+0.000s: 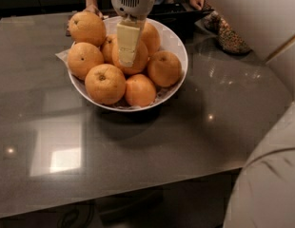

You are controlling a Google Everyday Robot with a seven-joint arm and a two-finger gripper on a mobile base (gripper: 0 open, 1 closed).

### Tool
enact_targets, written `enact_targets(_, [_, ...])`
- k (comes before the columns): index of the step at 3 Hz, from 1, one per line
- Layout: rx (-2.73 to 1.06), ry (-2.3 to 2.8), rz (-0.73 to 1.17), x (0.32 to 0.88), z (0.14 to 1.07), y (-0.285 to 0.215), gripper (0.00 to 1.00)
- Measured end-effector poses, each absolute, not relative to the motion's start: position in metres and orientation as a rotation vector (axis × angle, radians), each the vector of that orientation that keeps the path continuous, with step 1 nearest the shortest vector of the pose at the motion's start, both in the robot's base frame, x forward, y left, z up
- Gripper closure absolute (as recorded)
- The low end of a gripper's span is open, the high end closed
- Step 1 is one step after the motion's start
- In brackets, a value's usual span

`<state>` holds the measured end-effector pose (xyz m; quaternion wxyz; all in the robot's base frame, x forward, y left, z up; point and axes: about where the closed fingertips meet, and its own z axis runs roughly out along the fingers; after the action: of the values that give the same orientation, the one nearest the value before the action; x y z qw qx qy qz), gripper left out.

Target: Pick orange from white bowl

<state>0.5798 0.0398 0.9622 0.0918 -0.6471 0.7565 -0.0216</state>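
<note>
The white bowl [175,41] stands at the far middle of the dark table and holds several oranges. My gripper [127,56] hangs down from above, in front of the middle of the pile. It covers part of the large central orange [140,57], which lies among the others. Rounder oranges with dark stem dots lie around it: one high at the left rim [87,28], one at the left [82,59], one at the front [105,83] and one at the right [163,69]. A smaller orange [140,90] lies at the front right.
The grey glossy table [138,151] stretches towards me. A jar of cereal [229,38] and a black tray [183,14] stand behind the bowl at the right. A person's hands [197,2] rest at the far edge. My pale arm [269,175] fills the right side.
</note>
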Motion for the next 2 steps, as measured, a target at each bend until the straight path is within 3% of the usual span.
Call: enact_targets(2, [-1.969, 2.269, -0.043, 0.582, 0.940, 0.044, 0.27])
